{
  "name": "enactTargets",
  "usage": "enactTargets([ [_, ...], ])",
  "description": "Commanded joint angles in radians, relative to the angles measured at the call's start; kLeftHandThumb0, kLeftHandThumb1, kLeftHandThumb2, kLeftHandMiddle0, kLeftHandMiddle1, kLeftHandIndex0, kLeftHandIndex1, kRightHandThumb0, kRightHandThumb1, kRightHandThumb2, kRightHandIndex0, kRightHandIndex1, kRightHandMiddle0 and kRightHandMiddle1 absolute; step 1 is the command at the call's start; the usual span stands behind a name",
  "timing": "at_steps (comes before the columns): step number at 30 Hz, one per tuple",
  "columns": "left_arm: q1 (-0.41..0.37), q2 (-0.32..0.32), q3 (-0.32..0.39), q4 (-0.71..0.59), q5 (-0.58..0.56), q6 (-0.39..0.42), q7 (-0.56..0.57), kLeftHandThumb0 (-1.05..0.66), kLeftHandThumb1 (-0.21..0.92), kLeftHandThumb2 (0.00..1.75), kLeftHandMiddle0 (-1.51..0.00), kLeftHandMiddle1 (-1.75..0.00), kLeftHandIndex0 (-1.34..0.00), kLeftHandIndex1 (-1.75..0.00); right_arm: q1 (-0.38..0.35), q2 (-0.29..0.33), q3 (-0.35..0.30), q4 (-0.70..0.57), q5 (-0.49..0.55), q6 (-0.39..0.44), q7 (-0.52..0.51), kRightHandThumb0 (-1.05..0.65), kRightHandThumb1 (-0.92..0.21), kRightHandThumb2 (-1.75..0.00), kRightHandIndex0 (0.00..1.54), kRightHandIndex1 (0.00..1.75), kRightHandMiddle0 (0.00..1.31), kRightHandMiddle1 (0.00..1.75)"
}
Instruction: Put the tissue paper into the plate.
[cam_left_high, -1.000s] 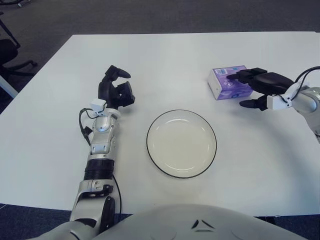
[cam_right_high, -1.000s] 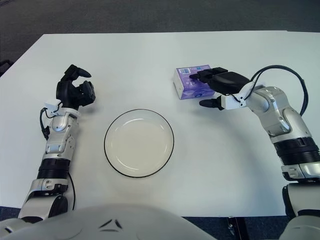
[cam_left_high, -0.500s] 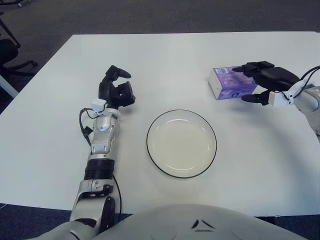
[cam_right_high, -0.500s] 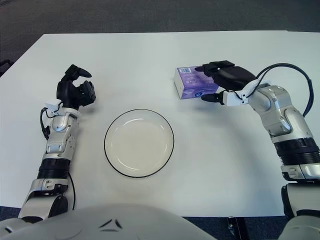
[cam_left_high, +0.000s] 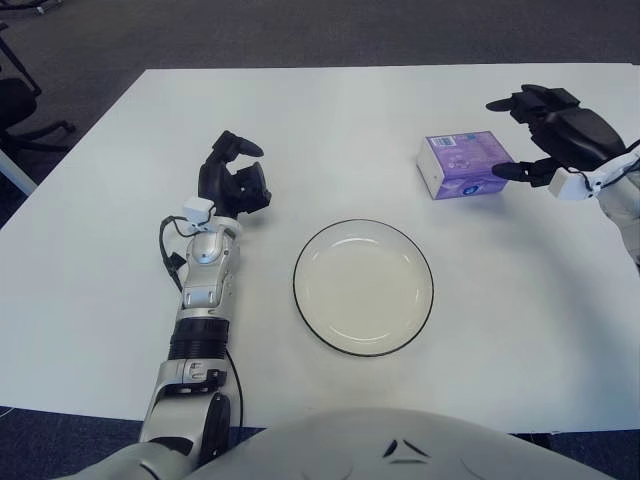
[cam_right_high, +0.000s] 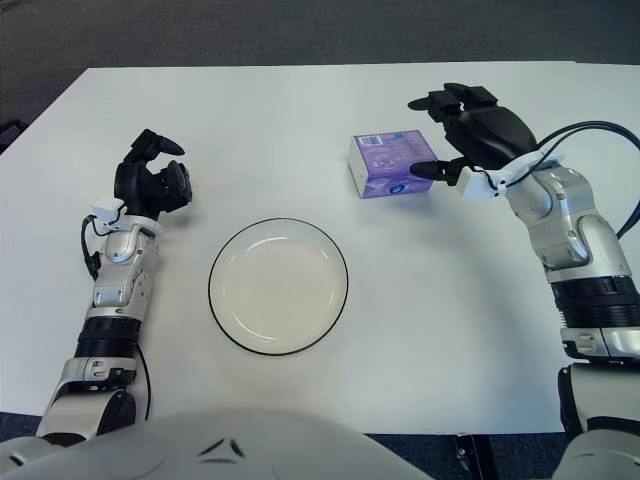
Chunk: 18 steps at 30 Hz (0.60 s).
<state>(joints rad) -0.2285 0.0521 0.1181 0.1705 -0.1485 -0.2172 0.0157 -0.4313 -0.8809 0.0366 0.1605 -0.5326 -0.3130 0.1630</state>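
A purple tissue pack (cam_left_high: 462, 165) lies flat on the white table, right of centre. My right hand (cam_right_high: 455, 135) hovers just right of and above the pack with its fingers spread, holding nothing; one fingertip (cam_right_high: 415, 172) points at the pack's right end. A white plate with a dark rim (cam_left_high: 363, 287) sits empty at the table's centre front, left of and nearer than the pack. My left hand (cam_left_high: 233, 180) shows over the table to the left of the plate, fingers loosely curled around nothing.
The white table (cam_left_high: 330, 130) ends at dark carpet beyond its far edge. An office chair base (cam_left_high: 20, 110) stands off the table's far left corner.
My right hand has lifted off the tissue pack and drawn back up and to the right, its fingers spreading. The pack, the plate and my left hand have not moved.
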Motion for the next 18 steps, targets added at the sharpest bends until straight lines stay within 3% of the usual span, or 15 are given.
enactTargets([
  [1, 0.188, -0.076, -0.021, 0.118, -0.002, 0.011, -0.005, -0.43, 0.46, 1.14, -1.28, -1.75, -0.50, -1.75, -0.075, 0.019, 0.002, 0.071, -0.026, 0.000, -0.042, -0.69, -0.92, -0.60, 0.28, 0.23, 0.00, 0.86],
  [6, 0.186, -0.077, -0.022, 0.121, -0.001, 0.011, -0.005, -0.43, 0.47, 1.13, -1.28, -1.75, -0.50, -1.75, -0.072, 0.042, 0.007, 0.072, -0.026, 0.007, -0.060, -0.74, -0.92, -0.58, 0.25, 0.22, 0.00, 0.85],
  [12, 0.184, -0.077, -0.023, 0.125, 0.001, 0.005, -0.005, -0.43, 0.47, 1.13, -1.27, -1.75, -0.50, -1.75, -0.139, 0.111, 0.079, 0.188, -0.068, 0.011, -0.095, -0.81, -0.92, -0.54, 0.21, 0.19, 0.00, 0.84],
  [18, 0.185, -0.078, -0.022, 0.127, 0.001, 0.001, -0.004, -0.43, 0.47, 1.13, -1.27, -1.75, -0.50, -1.75, -0.186, 0.089, 0.126, 0.254, -0.077, -0.084, -0.065, -0.86, -0.92, -0.52, 0.19, 0.16, 0.00, 0.76],
])
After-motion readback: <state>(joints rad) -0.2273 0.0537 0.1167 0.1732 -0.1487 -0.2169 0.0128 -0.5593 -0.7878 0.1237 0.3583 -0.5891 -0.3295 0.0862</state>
